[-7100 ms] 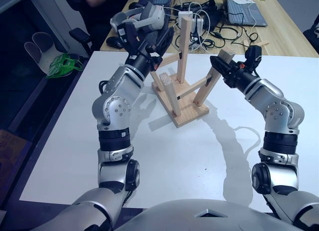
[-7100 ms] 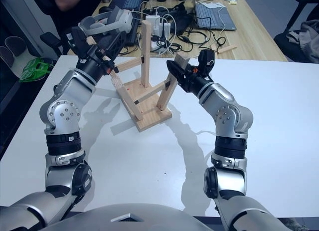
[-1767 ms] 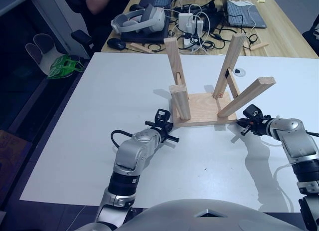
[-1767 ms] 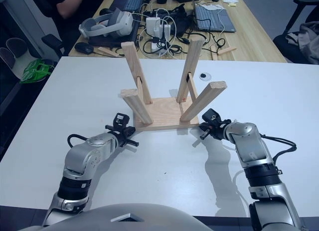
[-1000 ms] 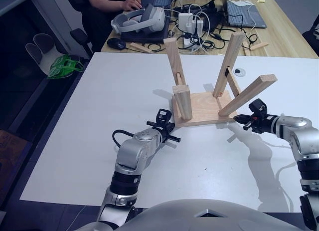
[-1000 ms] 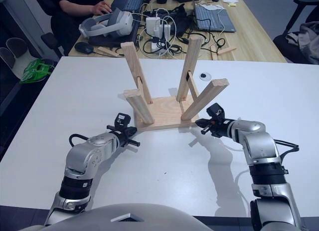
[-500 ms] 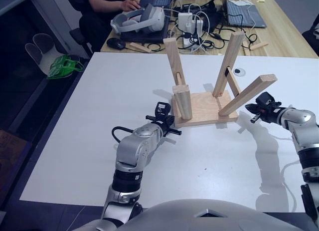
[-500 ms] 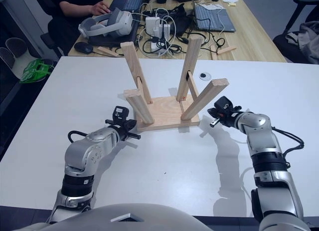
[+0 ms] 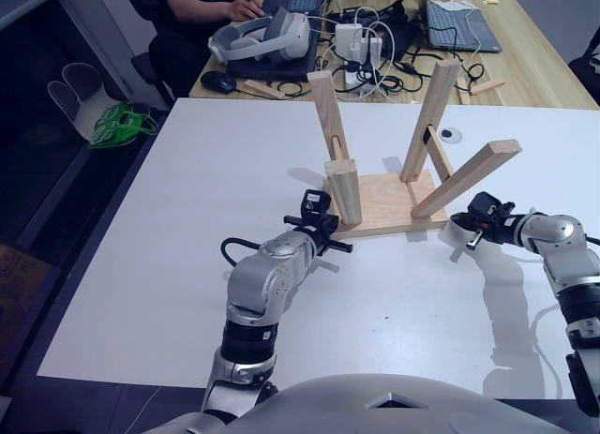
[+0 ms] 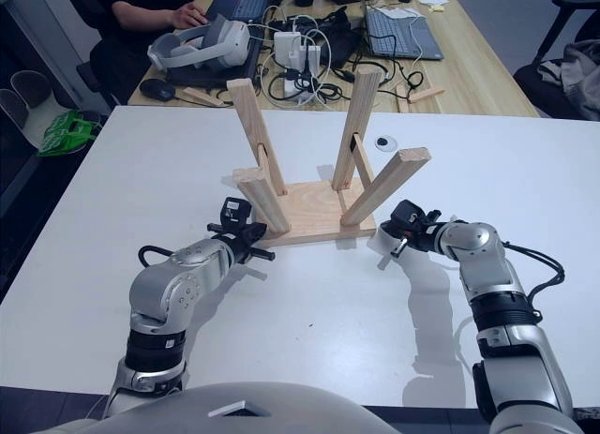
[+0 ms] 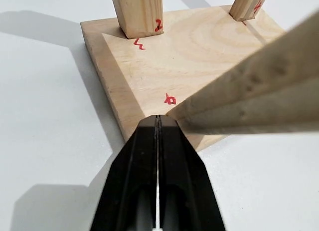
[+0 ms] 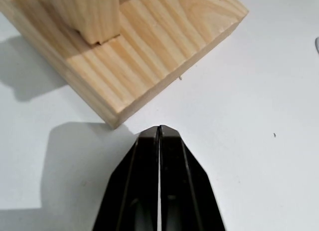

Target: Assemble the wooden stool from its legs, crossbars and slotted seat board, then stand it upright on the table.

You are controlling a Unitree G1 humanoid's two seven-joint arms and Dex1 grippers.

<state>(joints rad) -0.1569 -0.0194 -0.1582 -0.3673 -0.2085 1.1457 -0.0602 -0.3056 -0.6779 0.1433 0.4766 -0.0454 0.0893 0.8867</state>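
Observation:
The wooden stool stands upside down on the white table, its seat board [image 9: 384, 202] flat and its legs [image 9: 433, 115] pointing up, one leg [image 9: 466, 178] leaning out to the right. My left gripper [image 9: 330, 235] is shut, low at the board's near-left corner. In the left wrist view its tip [image 11: 158, 117] touches the board edge [image 11: 114, 91] beside a leg. My right gripper [image 9: 458, 222] is shut, low by the near-right corner. The right wrist view puts its tip [image 12: 159, 127] just short of the board's corner [image 12: 117, 109].
A small round disc [image 9: 453, 133] lies on the table behind the stool. Beyond the table's far edge is a wooden desk [image 9: 525, 59] with a headset [image 9: 258, 36], laptops and cables. The table's left edge [image 9: 103, 237] drops to dark floor.
My left gripper has slid right, up to the board's near-left corner. My right gripper has come down and right toward the near-right corner. The stool has shifted and turned.

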